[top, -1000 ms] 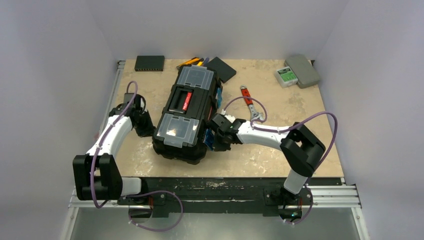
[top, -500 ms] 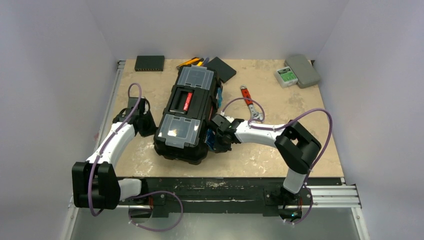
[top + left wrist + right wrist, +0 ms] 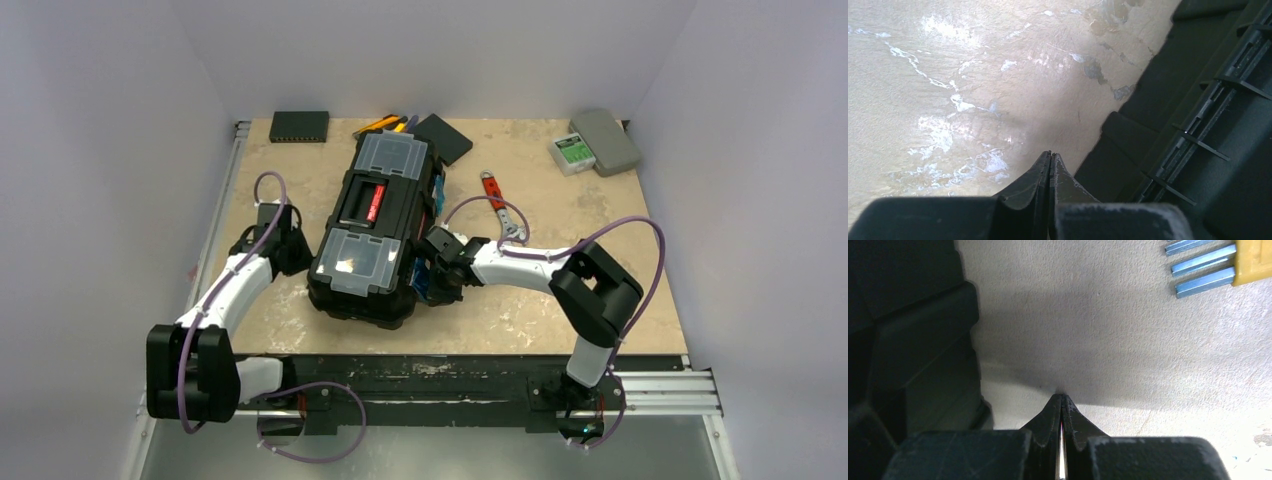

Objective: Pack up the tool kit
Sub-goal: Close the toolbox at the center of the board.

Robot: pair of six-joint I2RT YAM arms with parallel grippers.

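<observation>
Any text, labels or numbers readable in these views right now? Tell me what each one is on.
Nothing can be read in any view.
Green-labelled device: label too small to read.
Toolbox, red strip on its handle: blurred, no letters legible.
Both wrist views: no text visible.

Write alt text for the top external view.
A large black toolbox sits diagonally on the table, with the left gripper and right gripper low beside its opposite long sides. A red-handled wrench lies loose on the right gripper's side.
</observation>
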